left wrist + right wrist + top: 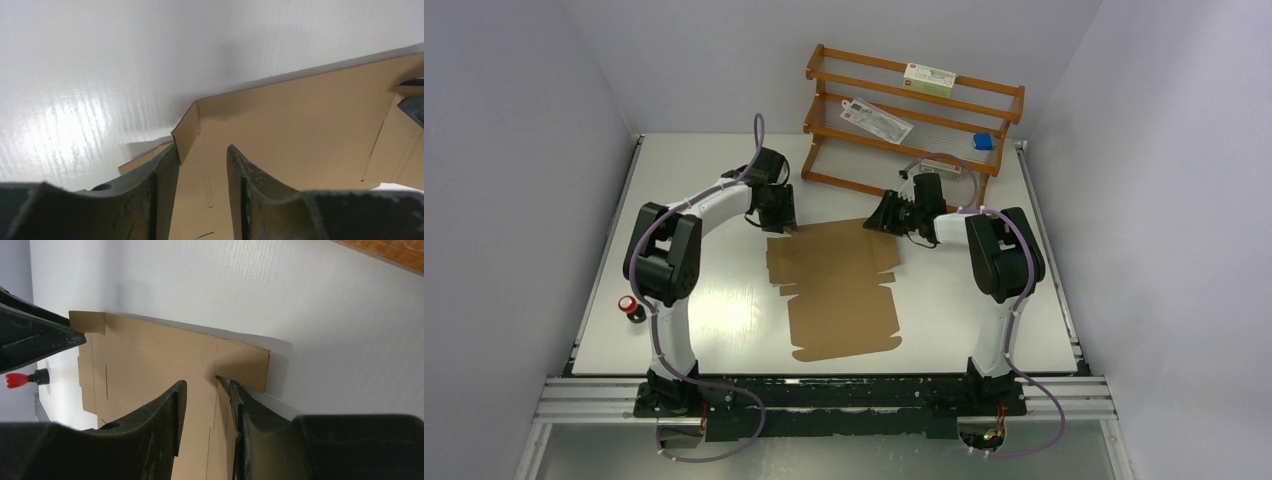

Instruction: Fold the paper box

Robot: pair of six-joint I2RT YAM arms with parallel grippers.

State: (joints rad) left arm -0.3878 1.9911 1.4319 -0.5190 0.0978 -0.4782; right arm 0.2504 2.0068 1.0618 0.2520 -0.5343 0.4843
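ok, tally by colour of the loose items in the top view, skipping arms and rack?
Brown: 1, flat plain cardboard paper box
White: 3, white and green printed carton; flat white packet; small white carton
Blue: 1, small blue block
Red on black: 1, small red-topped knob
Total: 6
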